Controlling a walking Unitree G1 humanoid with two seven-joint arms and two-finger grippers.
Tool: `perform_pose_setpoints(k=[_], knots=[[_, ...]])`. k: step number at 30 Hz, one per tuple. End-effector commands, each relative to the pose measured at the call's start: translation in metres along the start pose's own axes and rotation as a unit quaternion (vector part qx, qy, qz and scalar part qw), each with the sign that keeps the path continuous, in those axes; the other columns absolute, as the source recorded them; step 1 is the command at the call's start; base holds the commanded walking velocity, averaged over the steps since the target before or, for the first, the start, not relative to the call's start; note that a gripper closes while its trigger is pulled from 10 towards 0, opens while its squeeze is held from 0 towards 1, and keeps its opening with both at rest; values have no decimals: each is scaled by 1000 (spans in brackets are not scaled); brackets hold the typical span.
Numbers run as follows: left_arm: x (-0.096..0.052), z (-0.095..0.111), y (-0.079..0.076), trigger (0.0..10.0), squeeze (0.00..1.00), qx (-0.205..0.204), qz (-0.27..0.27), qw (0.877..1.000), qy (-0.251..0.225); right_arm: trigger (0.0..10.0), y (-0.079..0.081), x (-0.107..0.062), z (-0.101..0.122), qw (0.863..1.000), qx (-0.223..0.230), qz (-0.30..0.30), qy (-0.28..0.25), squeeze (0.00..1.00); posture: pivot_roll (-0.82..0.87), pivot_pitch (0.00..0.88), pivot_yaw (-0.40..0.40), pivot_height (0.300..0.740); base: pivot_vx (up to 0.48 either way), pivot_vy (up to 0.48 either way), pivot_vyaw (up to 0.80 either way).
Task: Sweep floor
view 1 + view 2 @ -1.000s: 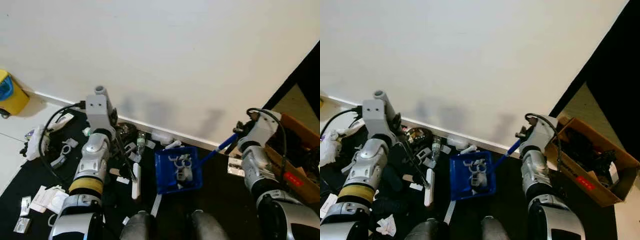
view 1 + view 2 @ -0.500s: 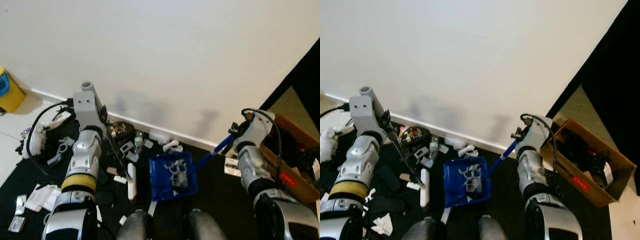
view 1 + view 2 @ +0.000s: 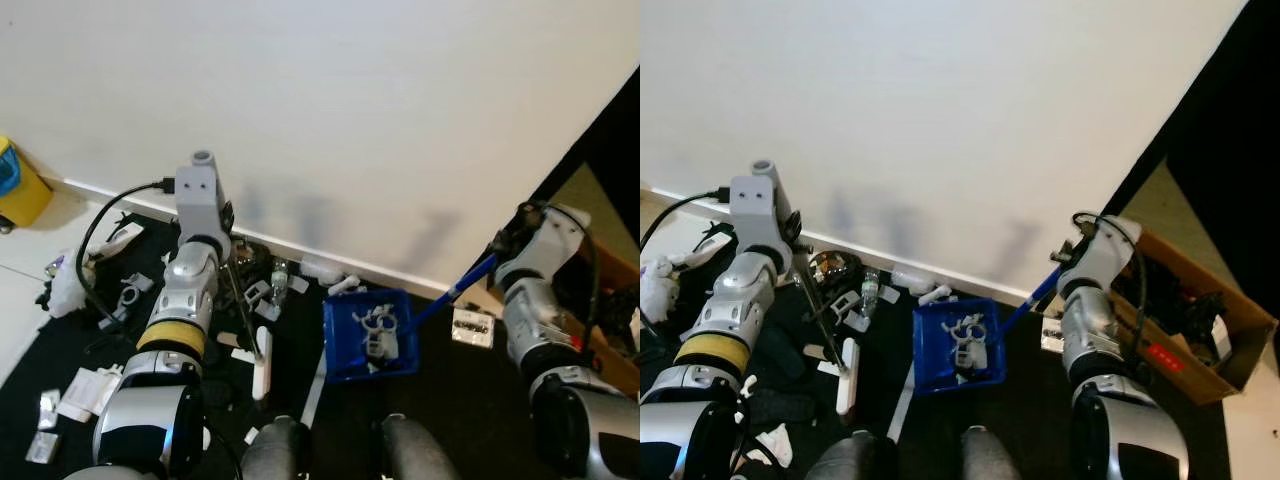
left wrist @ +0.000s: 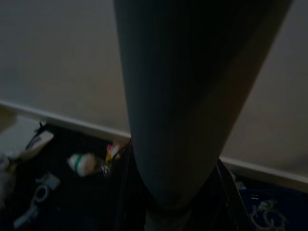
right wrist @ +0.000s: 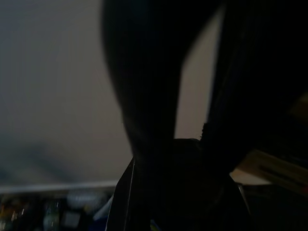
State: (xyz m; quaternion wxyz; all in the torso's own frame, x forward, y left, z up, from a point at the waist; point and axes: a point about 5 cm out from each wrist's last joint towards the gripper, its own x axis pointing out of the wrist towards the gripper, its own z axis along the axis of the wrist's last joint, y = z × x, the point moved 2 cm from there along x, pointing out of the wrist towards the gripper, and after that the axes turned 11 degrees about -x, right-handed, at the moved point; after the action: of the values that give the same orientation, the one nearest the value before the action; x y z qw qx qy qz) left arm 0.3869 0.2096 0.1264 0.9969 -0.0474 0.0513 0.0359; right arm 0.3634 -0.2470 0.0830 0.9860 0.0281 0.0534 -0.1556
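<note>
Black flooring (image 3: 440,400) runs from the robot's feet to a white wall, with the blue dustpan (image 3: 368,336) lying flat just ahead of them, already holding pale scraps. Right of the dustpan, the right claw (image 3: 508,244) grips its blue handle (image 3: 452,292); the left claw (image 3: 222,262), left of the dustpan, carries a thin dark-shafted broom whose white head (image 3: 262,362) rests on the floor. Both claws' fingers sit closed around their tools. Both tools look light and rigid, best held high on their stems. Beyond the dustpan, bottles and plastic bits (image 3: 272,288) crowd the skirting; a cardboard box (image 3: 1200,330) stands far right.
</note>
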Motion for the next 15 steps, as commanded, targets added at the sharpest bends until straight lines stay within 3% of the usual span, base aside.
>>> perform_pose_setpoints(k=[1, 7, 13, 15], knots=[[3, 17, 2, 10000, 0, 29, -1, 999, -32, 10000, -7, 5, 20, 999, 18, -30, -38, 0, -34, 224, 13, 740, 0, 0, 0], [4, 41, -4, 10000, 0, 88, -24, 993, -79, 10000, -22, 0, -1, 996, 53, -76, 12, 0, 7, 223, -31, 740, 0, 0, 0], [2, 41, -7, 10000, 0, 105, -47, 990, -82, 10000, -16, -8, -19, 998, 25, -48, 34, 0, 18, 182, -42, 740, 0, 0, 0], [2, 40, 2, 10000, 0, 126, -45, 988, -81, 10000, -3, -7, -19, 999, 27, -21, 35, 0, 5, 180, -28, 740, 0, 0, 0]])
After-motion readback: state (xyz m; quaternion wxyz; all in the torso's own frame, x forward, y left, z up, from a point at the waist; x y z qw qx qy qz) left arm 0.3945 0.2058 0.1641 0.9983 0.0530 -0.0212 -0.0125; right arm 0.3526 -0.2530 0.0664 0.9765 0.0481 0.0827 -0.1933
